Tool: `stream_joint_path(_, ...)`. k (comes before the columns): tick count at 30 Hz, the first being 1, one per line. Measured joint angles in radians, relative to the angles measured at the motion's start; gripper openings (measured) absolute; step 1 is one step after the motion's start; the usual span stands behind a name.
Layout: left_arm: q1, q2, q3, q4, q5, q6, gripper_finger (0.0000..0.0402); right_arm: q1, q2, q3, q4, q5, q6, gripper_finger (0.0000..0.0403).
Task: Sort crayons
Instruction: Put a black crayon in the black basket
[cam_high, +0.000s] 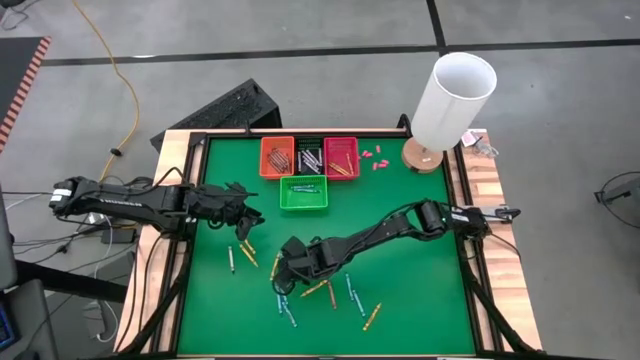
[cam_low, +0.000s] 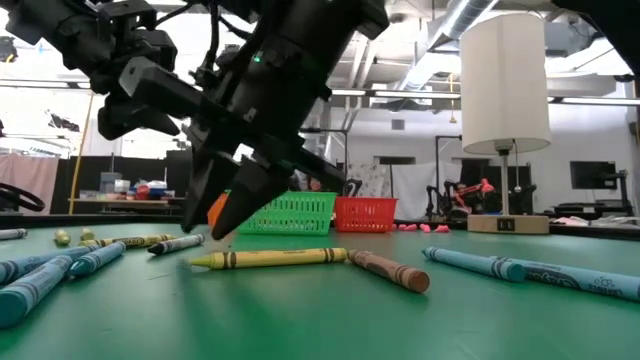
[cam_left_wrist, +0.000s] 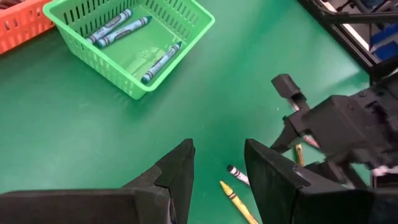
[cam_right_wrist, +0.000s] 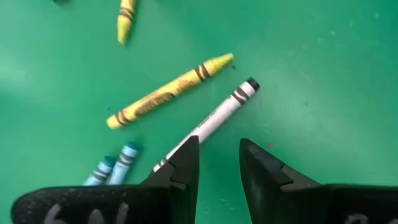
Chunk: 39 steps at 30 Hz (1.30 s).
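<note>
On the left we see the left gripper (cam_high: 243, 205) hovering above the green mat (cam_high: 420, 290), its fingers apart and holding nothing, with a white crayon (cam_left_wrist: 237, 175) and a yellow crayon (cam_left_wrist: 235, 198) lying just beyond them. Toward the middle, three blue crayons (cam_left_wrist: 118, 28) rest in the green basket (cam_high: 303, 194). Further right, the right gripper (cam_high: 281, 272) hangs low over the scattered crayons (cam_high: 330, 292), its fingers parted and empty, a white one (cam_right_wrist: 211, 121) lying right at its tips beside a yellow one (cam_right_wrist: 169, 91).
</note>
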Motion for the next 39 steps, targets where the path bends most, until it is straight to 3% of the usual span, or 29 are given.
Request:
stream_joint_path(29,0.000,0.000,0.000,-0.001,-0.037,0.008,0.0131,-0.032,0.028,0.005,0.022,-0.031,0.043,0.0111)
stream_joint_path(39,0.000,0.000,0.000,0.000,-0.037,0.008,0.0131,-0.026,0.027,0.022,-0.093,-0.033,0.058,0.0111)
